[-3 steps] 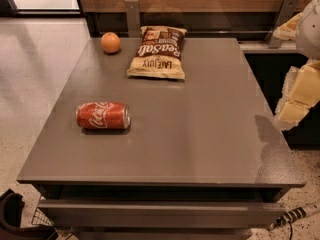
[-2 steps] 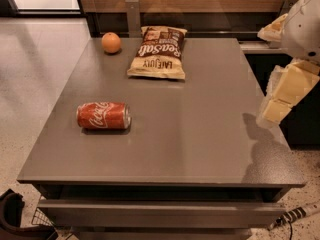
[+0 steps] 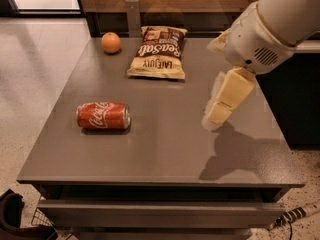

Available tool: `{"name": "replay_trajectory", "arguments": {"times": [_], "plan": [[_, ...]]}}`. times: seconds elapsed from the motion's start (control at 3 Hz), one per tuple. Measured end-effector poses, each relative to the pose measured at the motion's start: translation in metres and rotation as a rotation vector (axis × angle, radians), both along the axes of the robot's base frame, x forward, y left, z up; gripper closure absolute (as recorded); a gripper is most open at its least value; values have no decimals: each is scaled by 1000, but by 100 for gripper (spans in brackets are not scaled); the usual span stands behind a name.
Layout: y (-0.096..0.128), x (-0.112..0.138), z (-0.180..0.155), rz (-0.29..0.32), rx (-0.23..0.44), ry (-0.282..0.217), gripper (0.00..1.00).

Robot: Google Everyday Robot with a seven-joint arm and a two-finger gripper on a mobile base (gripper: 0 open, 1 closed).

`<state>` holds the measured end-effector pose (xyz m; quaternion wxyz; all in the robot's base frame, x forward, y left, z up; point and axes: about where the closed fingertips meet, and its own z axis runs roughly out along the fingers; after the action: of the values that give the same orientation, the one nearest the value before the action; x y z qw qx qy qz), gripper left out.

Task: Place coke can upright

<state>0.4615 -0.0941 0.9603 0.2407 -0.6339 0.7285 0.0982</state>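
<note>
The coke can (image 3: 103, 116) is red with white script and silver ends. It lies on its side on the left part of the grey table (image 3: 165, 149). My gripper (image 3: 216, 119) hangs from the white arm at the right, above the table's right half. It is well to the right of the can and holds nothing.
An orange (image 3: 111, 42) sits at the table's far left corner. A brown-and-cream chip bag (image 3: 158, 52) lies flat at the far middle. A drawer front runs below the table's near edge. A dark cabinet stands to the right.
My arm has swung in from the right edge, and the gripper has moved left over the table toward the can. The can, orange and bag have not moved.
</note>
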Motion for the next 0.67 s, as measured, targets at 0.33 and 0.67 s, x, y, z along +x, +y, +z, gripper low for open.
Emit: {"name": "replay_trajectory", "arguments": {"times": [0.33,0.67], "plan": [[52,7,-11,51,-18,38,0],[102,15,-17,100,-82,55,0]]}}
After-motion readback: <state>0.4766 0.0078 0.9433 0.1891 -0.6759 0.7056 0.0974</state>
